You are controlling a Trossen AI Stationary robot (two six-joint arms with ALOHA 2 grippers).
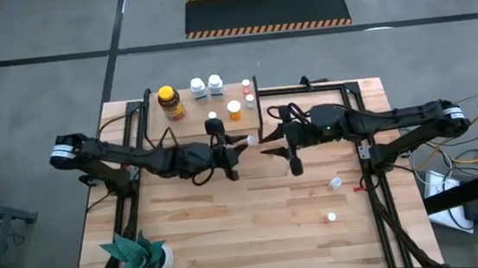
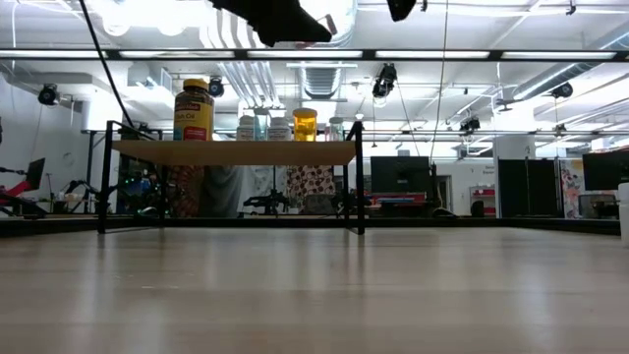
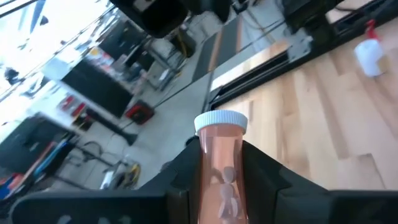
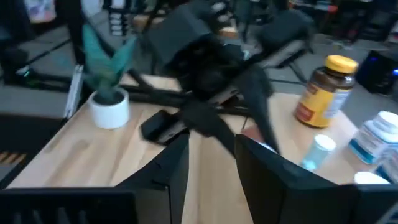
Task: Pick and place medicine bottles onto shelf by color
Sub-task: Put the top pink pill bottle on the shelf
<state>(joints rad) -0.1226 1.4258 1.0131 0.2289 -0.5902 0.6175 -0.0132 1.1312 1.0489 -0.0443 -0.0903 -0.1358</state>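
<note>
Wooden tabletop (image 1: pixel 230 230) is being worked over by both arms, with a grey concrete floor showing around it from above.

A pink bottle (image 3: pixel 222 163) with a white cap is being pinched between the fingers of the left gripper (image 1: pixel 238 145), held well above the table just near of the shelf (image 2: pixel 233 151). The right gripper (image 4: pixel 211 155) is hanging just to the right of it, its fingers being kept spread and empty.

On the shelf, the amber jar (image 1: pixel 170 103) is standing at the far left, two pale-blue bottles (image 1: pixel 206 86) beside it, and an orange bottle (image 1: pixel 234 110) with small pink and green ones towards the right. Two small bottles (image 1: pixel 333 199) are lying loose on the table to the near right.

The two grippers are being held very close together, so a collision is judged possible. The pinched bottle could also be knocked against bottles already on the shelf, or slip if the hold is shallow.

A white pot with a green plant (image 1: pixel 137 257) is standing at the near left corner; monitors and ceiling lights are being seen beyond the table.
</note>
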